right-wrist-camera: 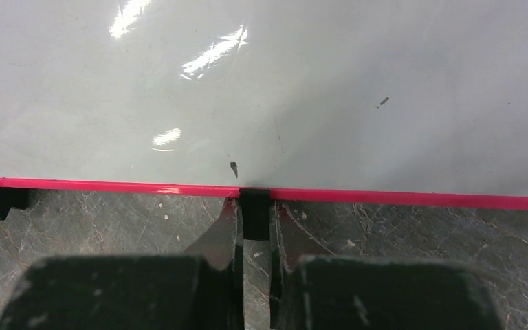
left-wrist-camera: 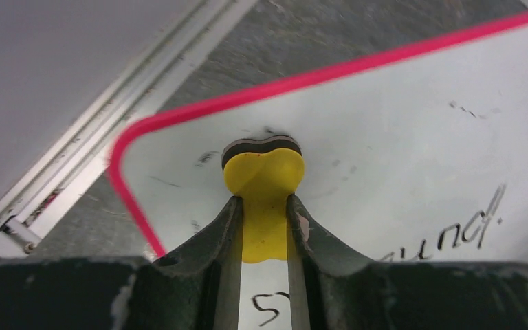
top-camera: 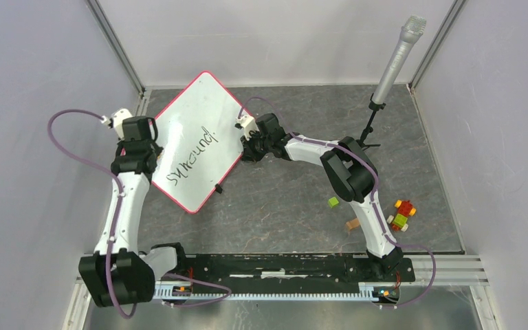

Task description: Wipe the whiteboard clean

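Note:
The whiteboard (top-camera: 196,141) lies tilted on the grey table, white with a red-pink rim and dark handwriting (top-camera: 192,159) across its middle. My left gripper (left-wrist-camera: 264,206) is shut on a yellow eraser (left-wrist-camera: 264,180) whose dark felt base rests on the board near its left corner (left-wrist-camera: 132,134); the writing (left-wrist-camera: 464,230) lies to the right of it. My right gripper (right-wrist-camera: 255,210) is shut on a black edge clip (right-wrist-camera: 254,213) on the board's right rim (right-wrist-camera: 399,199). In the top view the left gripper (top-camera: 136,141) is at the board's left edge and the right gripper (top-camera: 251,144) at its right edge.
A grey microphone on a black stand (top-camera: 392,65) rises at the back right. Small coloured blocks (top-camera: 402,213) and a green block (top-camera: 333,202) lie on the right. A second black clip (top-camera: 218,188) sits on the board's near right edge. Walls close in on three sides.

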Tool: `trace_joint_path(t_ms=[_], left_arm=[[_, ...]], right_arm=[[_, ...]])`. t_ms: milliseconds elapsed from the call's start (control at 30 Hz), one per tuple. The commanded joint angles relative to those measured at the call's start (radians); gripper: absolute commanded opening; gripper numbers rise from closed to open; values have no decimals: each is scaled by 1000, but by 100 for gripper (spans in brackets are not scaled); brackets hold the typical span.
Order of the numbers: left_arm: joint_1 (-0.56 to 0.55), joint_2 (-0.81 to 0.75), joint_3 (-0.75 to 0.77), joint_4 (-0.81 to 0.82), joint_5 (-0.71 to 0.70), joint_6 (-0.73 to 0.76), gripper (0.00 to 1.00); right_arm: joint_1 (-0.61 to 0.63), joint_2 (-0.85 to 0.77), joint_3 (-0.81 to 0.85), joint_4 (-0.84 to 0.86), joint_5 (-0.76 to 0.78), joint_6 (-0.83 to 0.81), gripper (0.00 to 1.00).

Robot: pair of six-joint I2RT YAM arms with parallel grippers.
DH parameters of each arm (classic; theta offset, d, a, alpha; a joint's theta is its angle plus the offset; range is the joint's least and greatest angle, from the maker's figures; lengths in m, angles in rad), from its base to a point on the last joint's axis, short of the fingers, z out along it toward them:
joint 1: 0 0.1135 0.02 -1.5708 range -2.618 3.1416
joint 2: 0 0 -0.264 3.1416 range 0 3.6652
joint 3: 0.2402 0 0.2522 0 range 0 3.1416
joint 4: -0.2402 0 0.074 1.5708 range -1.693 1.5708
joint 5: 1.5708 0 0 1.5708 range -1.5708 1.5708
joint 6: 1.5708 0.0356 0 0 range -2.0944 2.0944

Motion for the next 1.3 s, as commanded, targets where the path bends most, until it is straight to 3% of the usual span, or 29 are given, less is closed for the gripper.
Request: trace_joint_path(t_ms=[0, 200, 367, 600, 733, 867, 1267], left_arm=[[72, -52, -19, 2, -113, -42, 22], [79, 11, 31, -22, -49, 1, 18], [59, 55, 35, 0, 91, 53, 19], [29, 108, 82, -28, 128, 95, 19], [29, 58, 48, -4, 86, 70, 19], [56, 23, 25, -55, -98, -44, 19], [98, -8, -13, -100, -180, -157, 21]], right_arm=[[-32, 20, 3, -60, 67, 8, 0], [-32, 19, 1, -58, 63, 8, 0], [-32, 19, 1, -57, 64, 8, 0], [-32, 23, 4, -58, 64, 8, 0], [-32, 28, 7, -61, 64, 8, 0], [-32, 26, 9, -62, 65, 8, 0], [-33, 25, 10, -62, 59, 8, 0]])
